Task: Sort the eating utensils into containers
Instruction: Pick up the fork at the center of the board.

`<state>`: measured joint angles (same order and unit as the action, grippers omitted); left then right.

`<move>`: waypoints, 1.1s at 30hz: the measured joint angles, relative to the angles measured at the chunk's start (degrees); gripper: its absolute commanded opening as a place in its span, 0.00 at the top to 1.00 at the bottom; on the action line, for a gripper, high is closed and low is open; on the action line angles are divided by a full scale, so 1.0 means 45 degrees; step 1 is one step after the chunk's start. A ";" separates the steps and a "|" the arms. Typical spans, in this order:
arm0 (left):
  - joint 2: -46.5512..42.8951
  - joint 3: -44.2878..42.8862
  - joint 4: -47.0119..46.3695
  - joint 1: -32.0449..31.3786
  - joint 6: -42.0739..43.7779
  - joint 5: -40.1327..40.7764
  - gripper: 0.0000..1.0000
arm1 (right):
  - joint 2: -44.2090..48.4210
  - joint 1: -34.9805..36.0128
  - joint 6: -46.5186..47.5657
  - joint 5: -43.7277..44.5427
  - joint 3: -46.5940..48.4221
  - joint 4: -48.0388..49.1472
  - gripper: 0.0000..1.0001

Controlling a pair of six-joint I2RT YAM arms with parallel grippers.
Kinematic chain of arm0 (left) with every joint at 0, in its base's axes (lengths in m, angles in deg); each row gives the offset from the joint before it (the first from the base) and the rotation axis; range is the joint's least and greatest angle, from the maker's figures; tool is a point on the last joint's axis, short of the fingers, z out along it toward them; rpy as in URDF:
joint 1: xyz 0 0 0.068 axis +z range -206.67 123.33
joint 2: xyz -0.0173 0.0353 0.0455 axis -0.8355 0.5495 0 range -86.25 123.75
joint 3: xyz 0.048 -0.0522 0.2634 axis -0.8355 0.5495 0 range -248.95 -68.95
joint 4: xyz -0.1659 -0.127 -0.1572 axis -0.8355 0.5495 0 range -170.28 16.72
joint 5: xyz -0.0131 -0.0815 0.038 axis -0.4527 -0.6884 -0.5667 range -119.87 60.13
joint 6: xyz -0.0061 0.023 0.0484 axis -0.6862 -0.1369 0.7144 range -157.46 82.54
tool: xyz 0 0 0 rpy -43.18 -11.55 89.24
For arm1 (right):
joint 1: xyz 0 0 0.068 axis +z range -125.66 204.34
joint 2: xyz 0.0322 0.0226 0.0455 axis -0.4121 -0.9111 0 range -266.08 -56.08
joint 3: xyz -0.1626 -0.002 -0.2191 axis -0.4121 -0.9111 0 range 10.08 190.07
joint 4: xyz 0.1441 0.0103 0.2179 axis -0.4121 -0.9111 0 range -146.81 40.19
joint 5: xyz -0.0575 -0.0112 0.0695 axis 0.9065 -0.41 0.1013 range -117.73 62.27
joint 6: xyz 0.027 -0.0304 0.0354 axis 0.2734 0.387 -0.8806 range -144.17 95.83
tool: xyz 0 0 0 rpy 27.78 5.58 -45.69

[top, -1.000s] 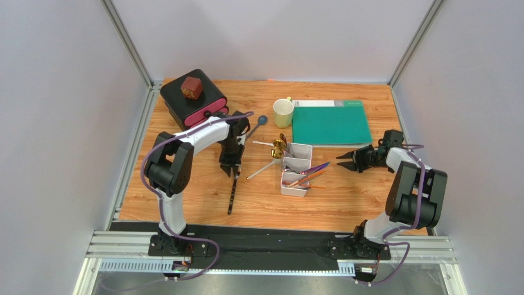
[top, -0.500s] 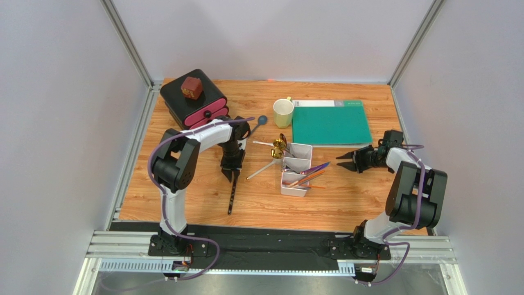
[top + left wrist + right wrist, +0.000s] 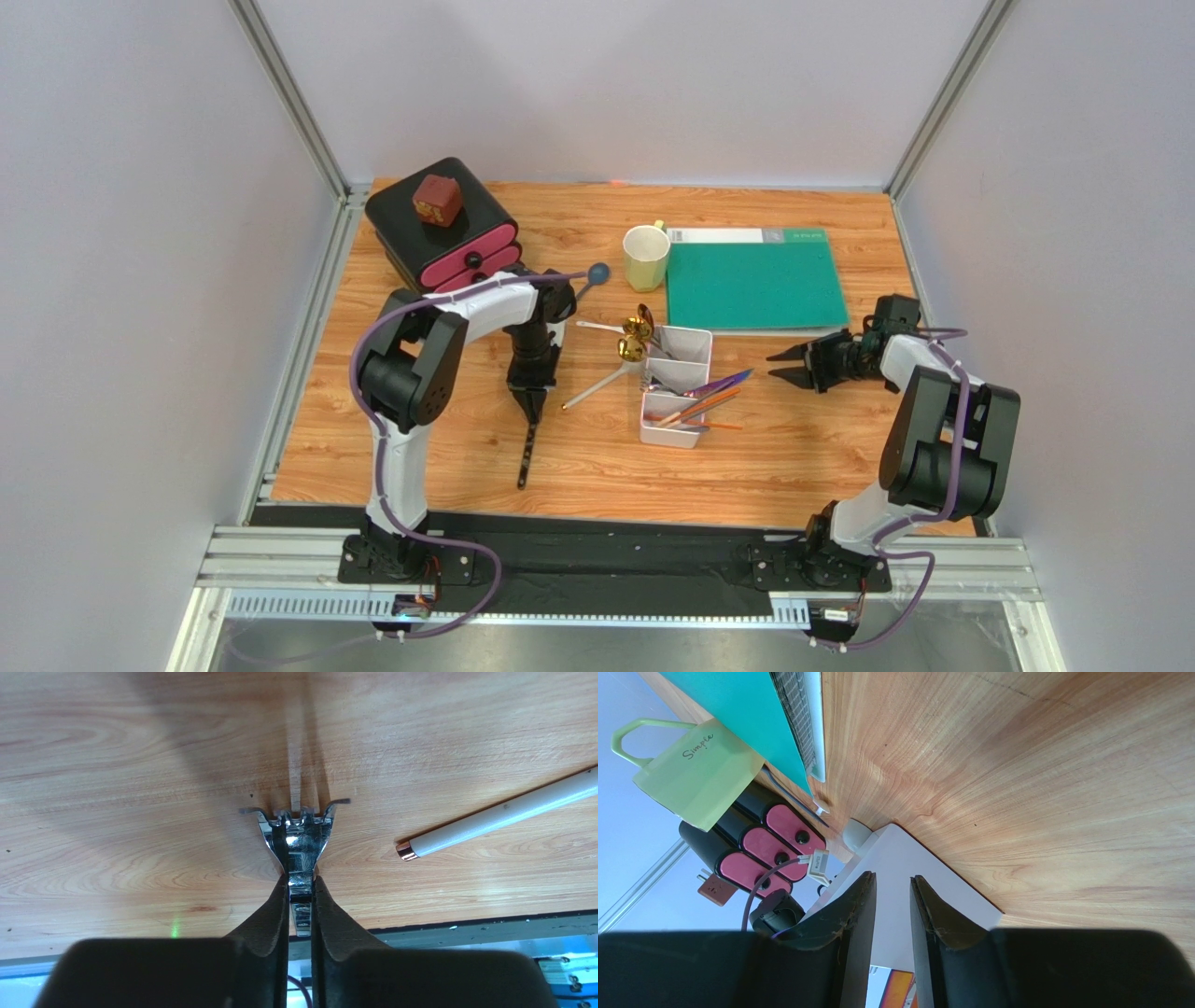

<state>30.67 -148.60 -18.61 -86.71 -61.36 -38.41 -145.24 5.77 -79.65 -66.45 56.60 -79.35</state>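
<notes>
My left gripper (image 3: 532, 398) (image 3: 300, 878) is shut on the neck of a silver fork (image 3: 298, 829). The fork's long handle (image 3: 526, 455) lies on the table, running toward the near edge. A white-handled utensil (image 3: 596, 388) (image 3: 505, 812) lies just right of it. The white divided tray (image 3: 679, 339) holds purple utensils and orange sticks (image 3: 701, 399). Gold utensils (image 3: 638, 336) lie at its far left corner. A blue spoon (image 3: 599, 275) lies behind my left arm. My right gripper (image 3: 776, 375) (image 3: 892, 876) is slightly open and empty, right of the tray (image 3: 913, 861).
A black box with pink drawers (image 3: 442, 224) (image 3: 766, 840) stands at the back left, with a brown block (image 3: 438, 199) on top. A pale green mug (image 3: 645, 256) (image 3: 696, 770) and a green mat (image 3: 755, 277) (image 3: 731, 714) are at the back.
My left arm has folded in slightly and its wrist has settled over the fork's neck. The fork and the right arm have not moved.
</notes>
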 measured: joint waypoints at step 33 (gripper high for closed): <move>-0.6703 -0.0588 -0.5149 -0.0695 -0.1812 0.1520 1.00 | 0.0044 0.0928 -0.1676 0.0393 0.0219 0.0311 0.72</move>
<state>0.51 -151.25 -41.78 -89.84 -69.52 -31.57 -145.05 9.94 -87.19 -64.68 57.58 -77.95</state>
